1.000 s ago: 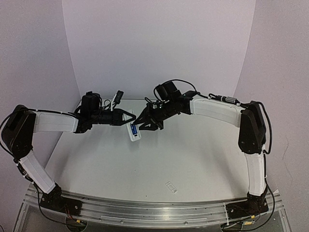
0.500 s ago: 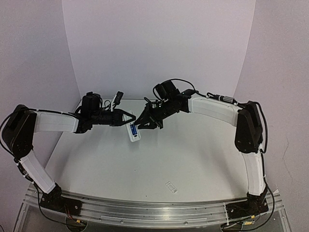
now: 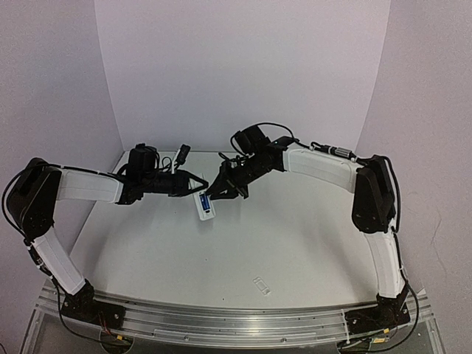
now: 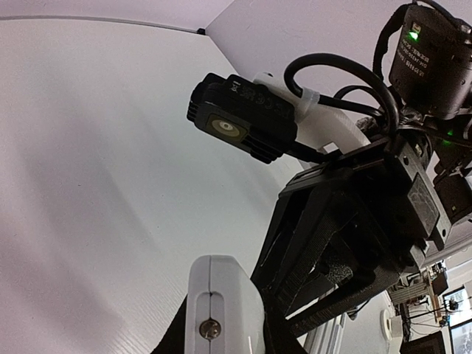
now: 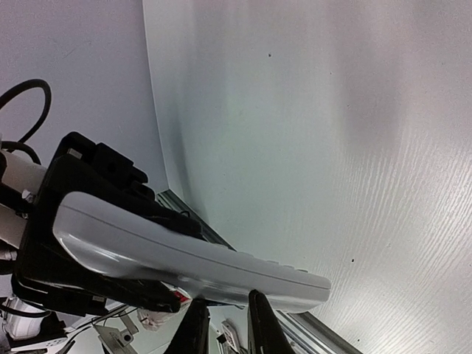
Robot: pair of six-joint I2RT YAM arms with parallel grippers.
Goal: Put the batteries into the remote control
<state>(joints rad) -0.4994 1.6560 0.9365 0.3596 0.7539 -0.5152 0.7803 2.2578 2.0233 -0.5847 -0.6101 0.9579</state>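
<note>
Remote hangs clear of the table at the far centre, pinched by one end in the left gripper; it has sunk slightly over the last second; right gripper has edged in against the remote and its fingers have drawn close, a slim gap left; whether they pinch anything cannot be told; blue on the remote reads as a battery in the bay; judgement: seating is under way; cover lies well apart, unfitted
</note>
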